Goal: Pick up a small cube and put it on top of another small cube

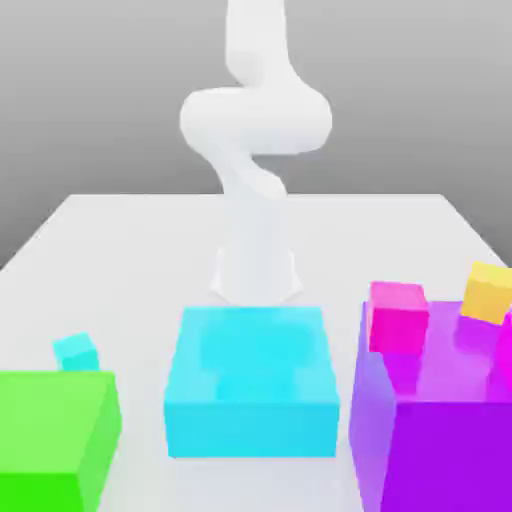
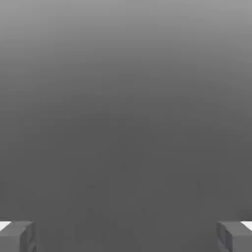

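The small cyan cube (image 1: 76,351), a plain glossy block, sits on the white table (image 1: 120,240) just behind the big green cube (image 1: 55,435) at the exterior view's left, and it is the easiest of the little ones to reach. From the hand's own camera, the gripper (image 2: 126,236) hangs with its two grey fingertips (image 2: 17,236) spread wide apart, nothing between them and only blank grey beyond. The white arm (image 1: 255,130) rises well behind the large cyan block (image 1: 250,380), which stands beside the green cube, toward the exterior view's right. Past that, further right again, is a large purple block (image 1: 430,420) carrying a small magenta cube (image 1: 398,316) and a small orange cube (image 1: 488,292) on its top face. I'd judge the little cyan cube to be light, rigid and hard-edged, not fragile, though its smooth faces look a bit slippery; the sensible hold is across two opposite flat sides, near the middle, coming straight down from above. The green cube beside it may crowd one finger, so the free pair of faces seems the better choice. No brand, label or writing shows on anything here.
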You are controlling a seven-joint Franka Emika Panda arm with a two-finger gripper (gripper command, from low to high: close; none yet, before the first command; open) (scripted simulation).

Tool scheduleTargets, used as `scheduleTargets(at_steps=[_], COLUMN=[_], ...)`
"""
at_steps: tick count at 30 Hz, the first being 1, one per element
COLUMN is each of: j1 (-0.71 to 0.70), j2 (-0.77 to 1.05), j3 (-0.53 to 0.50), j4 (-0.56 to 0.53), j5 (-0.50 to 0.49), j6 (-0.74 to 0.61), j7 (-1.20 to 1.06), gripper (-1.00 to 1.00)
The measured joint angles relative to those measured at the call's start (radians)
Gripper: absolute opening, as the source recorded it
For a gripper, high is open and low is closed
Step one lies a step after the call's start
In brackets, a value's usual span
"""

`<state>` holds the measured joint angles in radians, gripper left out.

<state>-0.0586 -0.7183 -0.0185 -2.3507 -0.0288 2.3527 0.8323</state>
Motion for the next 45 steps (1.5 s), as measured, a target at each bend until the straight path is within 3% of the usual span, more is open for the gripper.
scheduleTargets(at_steps=[10, 17, 22, 28, 29, 36, 42, 45], j1=[-0.231, -0.357, -0.458, -0.579, -0.606, -0.612, -0.546, -0.494], j2=[0.336, 0.566, 0.739, 0.959, 0.988, 0.993, 0.798, 0.722], j3=[-0.125, -0.253, -0.306, -0.131, -0.100, -0.094, -0.207, -0.163], j4=[-0.207, -0.350, -0.443, -0.416, -0.410, -0.409, -0.448, -0.407], j5=[-0.089, -0.079, 0.054, 0.277, 0.295, 0.297, 0.102, 0.045], j6=[0.216, 0.367, 0.480, 0.648, 0.672, 0.676, 0.524, 0.412], j7=[0.110, 0.135, 0.062, -0.099, -0.113, -0.115, 0.030, 0.147], gripper=[0.00, 0.00, 0.00, 0.00, -1.00, -1.00, -1.00, -1.00])
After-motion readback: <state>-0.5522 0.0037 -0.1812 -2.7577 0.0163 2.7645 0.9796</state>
